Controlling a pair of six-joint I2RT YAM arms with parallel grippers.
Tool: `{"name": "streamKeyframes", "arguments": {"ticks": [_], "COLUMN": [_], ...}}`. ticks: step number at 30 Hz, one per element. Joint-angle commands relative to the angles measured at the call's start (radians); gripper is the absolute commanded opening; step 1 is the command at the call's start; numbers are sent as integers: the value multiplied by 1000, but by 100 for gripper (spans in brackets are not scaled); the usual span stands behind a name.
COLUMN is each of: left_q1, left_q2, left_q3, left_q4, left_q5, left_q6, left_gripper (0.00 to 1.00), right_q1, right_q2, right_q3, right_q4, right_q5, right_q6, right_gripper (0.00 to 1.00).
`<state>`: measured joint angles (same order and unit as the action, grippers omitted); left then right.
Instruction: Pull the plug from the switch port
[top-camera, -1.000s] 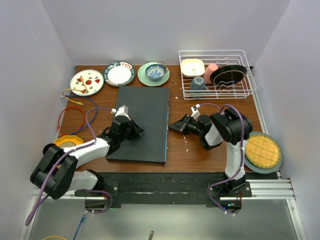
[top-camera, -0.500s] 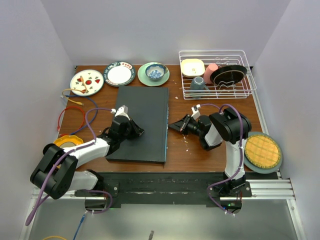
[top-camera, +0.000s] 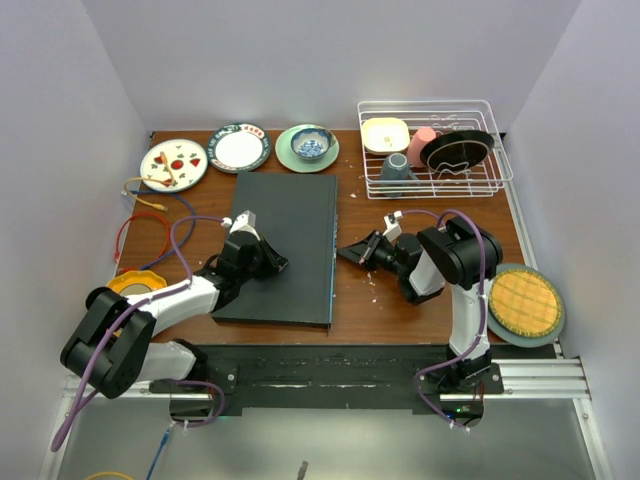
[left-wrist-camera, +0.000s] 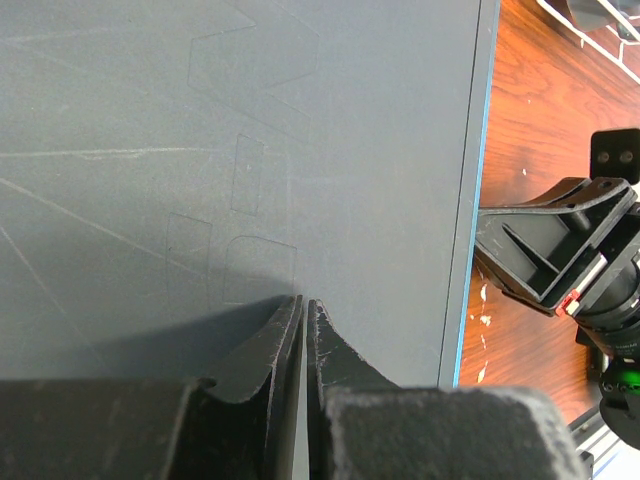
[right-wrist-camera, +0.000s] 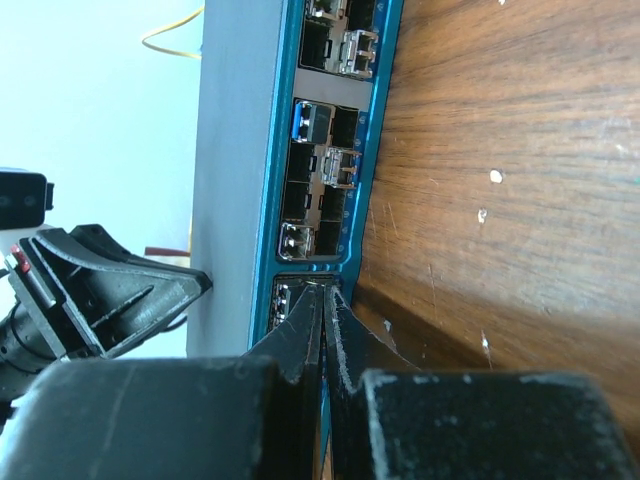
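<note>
1. Wooden table (top-camera: 400, 312) carries the whole scene, and both arm bases stand at its near edge, at 6 o'clock in the top view.
2. Just past the bases the switch (top-camera: 290, 215) lies flat in the middle of the table. Its bluish side with the sockets is turned to 3 o'clock.
3. The left gripper (left-wrist-camera: 303, 303) rests on the black top of the switch, on the 9 o'clock half. Its fingers are almost together, with only a thin slit between them and nothing in it. I judge that it holds the box down.
4. The right gripper (right-wrist-camera: 322, 290) comes from 3 o'clock, with its tips at the socket row and its fingers pressed together. A small silver plug (right-wrist-camera: 284, 296) sits in a socket just beside the tips, at their 9 o'clock. Whether the tips pinch any part of it, I cannot tell.
5. The approach and the bracing seem done. No plug is seen outside the switch, so the pull itself is not yet made.
6. Farther away, loose cables (top-camera: 122, 235) lie at 10 o'clock and a row of plates (top-camera: 238, 147) stands at 12 o'clock. They have no part in the task.
</note>
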<state>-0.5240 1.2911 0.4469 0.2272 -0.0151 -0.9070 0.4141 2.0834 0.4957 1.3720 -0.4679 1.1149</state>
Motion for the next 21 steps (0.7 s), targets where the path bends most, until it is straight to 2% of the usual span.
{"name": "streamKeyframes", "arguments": {"ticks": [1,12,21], "left_q1": [-2,-2,-1], "left_q2": [27,27,22], "left_q3": [-31,-33,-33], "left_q4": [-84,-86,-92], "left_q5": [3,-3,-3], "left_q6": [11,6,5], "left_gripper": [11,11,11], "right_q1": [3,-12,-41], "right_q2": [-36,-141,-167], "right_q3": [-34,-80,-135], "right_q4": [27,-19,30], "right_q5": [72,104,130], "right_q6": [-24,-47,-27], "right_gripper": [0,0,0]}}
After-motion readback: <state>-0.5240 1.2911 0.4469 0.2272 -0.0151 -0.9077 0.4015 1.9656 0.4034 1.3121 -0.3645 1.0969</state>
